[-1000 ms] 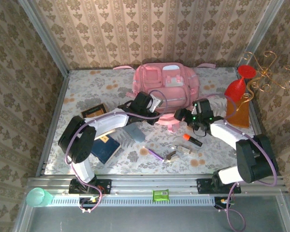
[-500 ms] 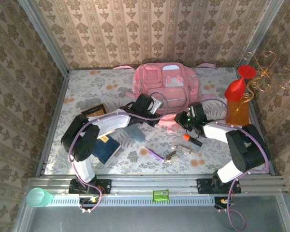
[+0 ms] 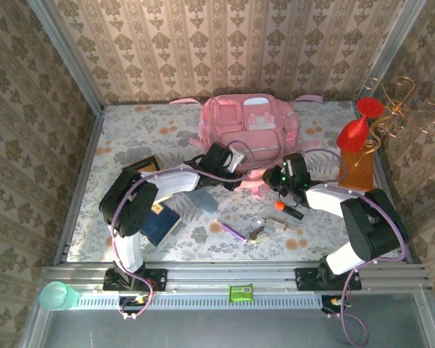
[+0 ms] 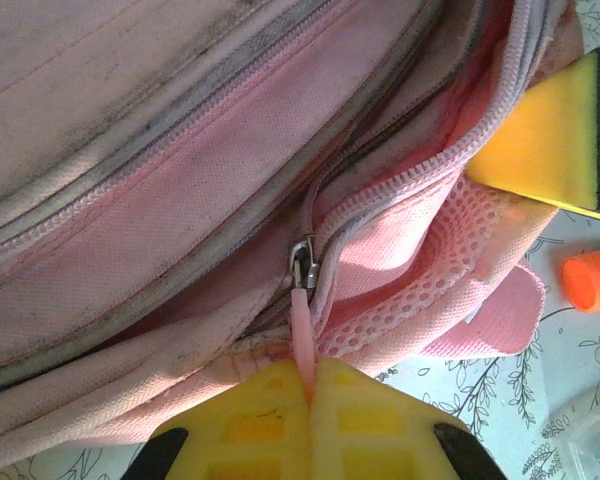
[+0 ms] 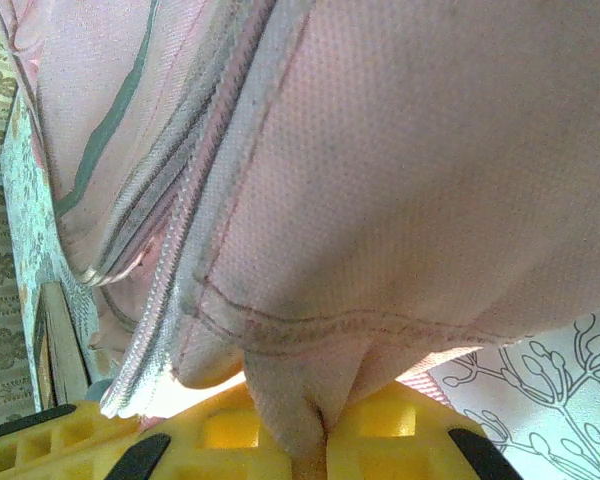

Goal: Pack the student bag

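Loose bits on the tbl (image 3: 130, 138) in front of the arm bases: orange marker (image 3: 288, 210), purple pen (image 3: 232, 230), blue book (image 3: 158, 223); red goblet (image 3: 357, 132) at rt edge, well apart from both grippers. The student bag (image 3: 246, 127) lies far-centre, its near edge toward the arms. L gripper (image 4: 310, 378) is clamped on the pink zip pull (image 4: 301, 320) at that near edge. R gripper (image 5: 315, 440), just beside it, is pinched on a fold of bag fabric. Both arms stretch fwd & low, converging on the bag's near side.
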`<state>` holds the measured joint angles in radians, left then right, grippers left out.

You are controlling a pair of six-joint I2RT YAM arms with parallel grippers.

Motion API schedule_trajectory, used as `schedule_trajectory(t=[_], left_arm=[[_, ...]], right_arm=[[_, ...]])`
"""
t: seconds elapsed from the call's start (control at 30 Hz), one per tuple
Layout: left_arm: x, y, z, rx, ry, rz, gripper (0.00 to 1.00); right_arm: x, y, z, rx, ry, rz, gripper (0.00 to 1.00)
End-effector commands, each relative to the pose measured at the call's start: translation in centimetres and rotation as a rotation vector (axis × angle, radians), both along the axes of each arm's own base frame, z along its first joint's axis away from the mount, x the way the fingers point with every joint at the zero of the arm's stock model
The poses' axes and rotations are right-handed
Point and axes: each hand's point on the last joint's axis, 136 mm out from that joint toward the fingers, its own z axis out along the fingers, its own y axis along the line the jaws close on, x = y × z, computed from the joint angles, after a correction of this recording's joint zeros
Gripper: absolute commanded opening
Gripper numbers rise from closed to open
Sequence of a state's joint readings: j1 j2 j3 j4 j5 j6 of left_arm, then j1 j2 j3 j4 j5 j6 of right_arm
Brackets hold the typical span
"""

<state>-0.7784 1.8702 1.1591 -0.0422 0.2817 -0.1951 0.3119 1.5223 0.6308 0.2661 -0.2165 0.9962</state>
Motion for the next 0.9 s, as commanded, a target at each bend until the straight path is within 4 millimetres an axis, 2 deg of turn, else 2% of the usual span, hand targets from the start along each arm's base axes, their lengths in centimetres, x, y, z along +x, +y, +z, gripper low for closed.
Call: schedule_trajectory(t=[0.0, 0.87], left_arm=[[-1.3, -0.4, -1.6, 0.009, 0.075, -0.026, 0.06], [-0.7, -0.4, -3.0, 0.029, 0.103, -0.024, 0.14]], right_arm=[[1.2, 1.6, 4.0, 0.066, -0.130, 0.032, 0.05], [1.3, 1.6, 4.8, 0.055, -0.140, 0.039, 0.00]])
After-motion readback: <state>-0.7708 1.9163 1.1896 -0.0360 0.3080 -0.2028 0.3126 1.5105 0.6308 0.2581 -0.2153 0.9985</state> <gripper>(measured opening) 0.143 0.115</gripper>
